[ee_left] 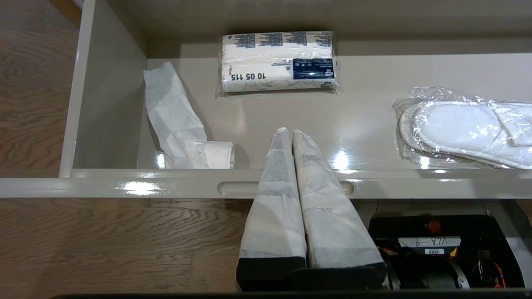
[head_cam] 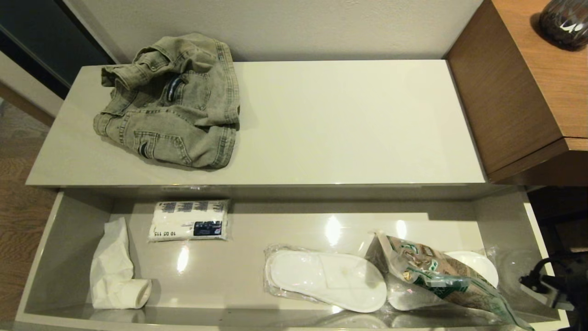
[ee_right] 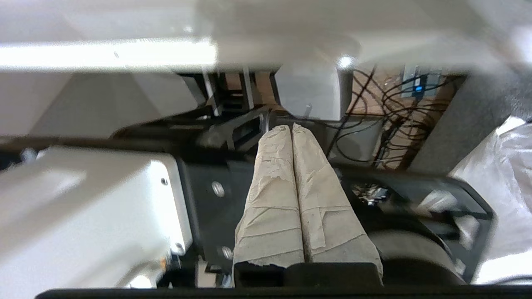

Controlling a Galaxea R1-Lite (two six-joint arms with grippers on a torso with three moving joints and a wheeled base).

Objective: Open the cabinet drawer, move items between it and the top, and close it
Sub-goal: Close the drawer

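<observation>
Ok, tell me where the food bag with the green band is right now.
In the head view the food bag lies in the open cabinet drawer at its right end, propped over the plastic-wrapped slippers.

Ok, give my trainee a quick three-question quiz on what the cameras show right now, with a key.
1. True or false: the cabinet drawer is pulled open.
2. Where does the denim garment lie? A) in the drawer B) on the top, toward the robot's left C) on the brown desk
3. Fill in: the food bag leans on the wrapped white ____.

Key: 1 true. 2 B. 3 slippers. Extra: the left gripper is shut and empty over the drawer's front edge; the right gripper is shut and empty too.
</observation>
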